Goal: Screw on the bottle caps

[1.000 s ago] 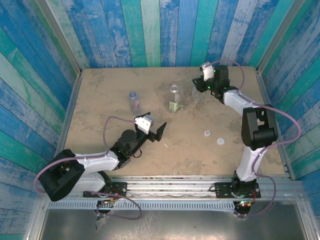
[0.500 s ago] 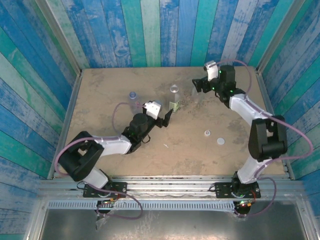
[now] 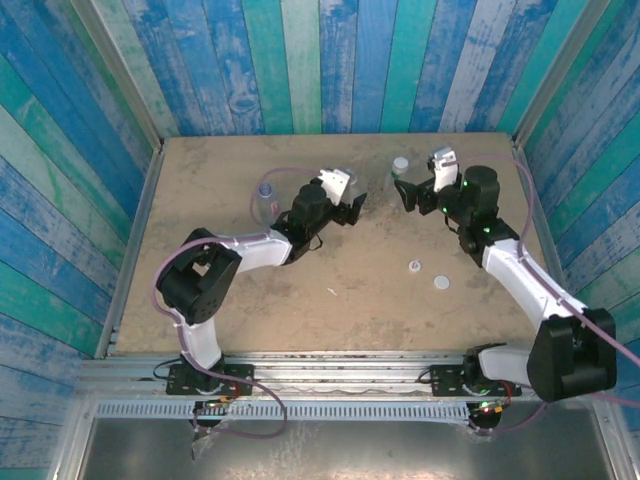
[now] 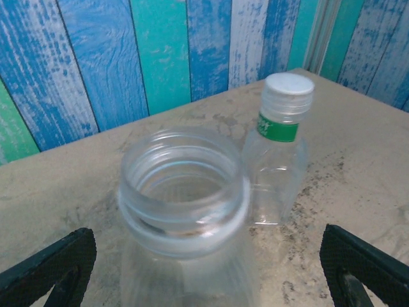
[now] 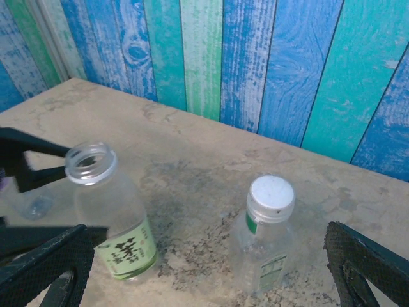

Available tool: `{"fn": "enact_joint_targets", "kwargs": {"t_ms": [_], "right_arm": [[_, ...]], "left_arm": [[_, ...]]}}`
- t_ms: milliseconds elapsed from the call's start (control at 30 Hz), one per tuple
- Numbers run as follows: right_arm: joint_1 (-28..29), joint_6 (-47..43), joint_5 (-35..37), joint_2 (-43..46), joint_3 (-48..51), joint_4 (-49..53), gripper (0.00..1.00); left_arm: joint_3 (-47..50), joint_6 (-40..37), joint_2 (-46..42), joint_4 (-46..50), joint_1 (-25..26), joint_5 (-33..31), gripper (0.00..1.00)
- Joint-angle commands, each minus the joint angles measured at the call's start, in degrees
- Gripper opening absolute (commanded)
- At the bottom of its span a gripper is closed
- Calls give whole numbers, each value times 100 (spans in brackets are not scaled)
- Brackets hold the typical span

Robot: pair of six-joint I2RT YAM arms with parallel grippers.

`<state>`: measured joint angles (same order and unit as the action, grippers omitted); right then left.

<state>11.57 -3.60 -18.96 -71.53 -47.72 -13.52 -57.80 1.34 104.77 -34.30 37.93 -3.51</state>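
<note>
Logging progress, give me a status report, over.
Left hand open, astride the uncapped bottle. Right hand open, off the capped bottle. Two caps loose on table.

You've got 3 clear bottles upright: the green-banded bottle [image 5: 267, 246] wears a white cap [image 5: 271, 194], the green-labelled bottle [image 5: 118, 224] near it and the bluish bottle [image 3: 265, 200] stand uncapped, while a smaller loose cap [image 3: 414, 266] and a larger loose cap [image 3: 441, 283] lie flat, well apart from them.

I'm seeing my sandy table [image 3: 200, 300] sitting between blue and green plank walls [image 3: 300, 60], a tiny white scrap [image 3: 331, 291] lying toward its near edge.
</note>
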Motion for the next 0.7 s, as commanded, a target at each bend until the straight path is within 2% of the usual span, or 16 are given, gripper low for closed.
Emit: {"fn": "enact_joint_targets", "kwargs": {"t_ms": [0,133,333,367,433,533,600,667], "right_arm": [[29,31,-159,280,129,-53,96],[29,-26,-107,318,185,8,96],[38,-23,-158,288,235,-26,96],[30,-27,-163,288,242,-23,96],[30,-40,-161,297,250,-11,96],[30,-45,-135,306,266,-10,96],[34,-28,-126,313,271,-10,96],[29,0,-148,315,281,-10,96]], "left_arm": [[-188,45,427,385,-103,296,94],[-460,-11,672,621,-121,404,94],[-618,18,864,636,-119,451,99],[-625,0,874,636,-122,471,97],[-627,-20,896,653,-121,500,85],[-605,-61,883,636,-122,509,74],[-592,-77,869,636,-119,510,68],[-553,-99,833,601,-124,500,65]]}}
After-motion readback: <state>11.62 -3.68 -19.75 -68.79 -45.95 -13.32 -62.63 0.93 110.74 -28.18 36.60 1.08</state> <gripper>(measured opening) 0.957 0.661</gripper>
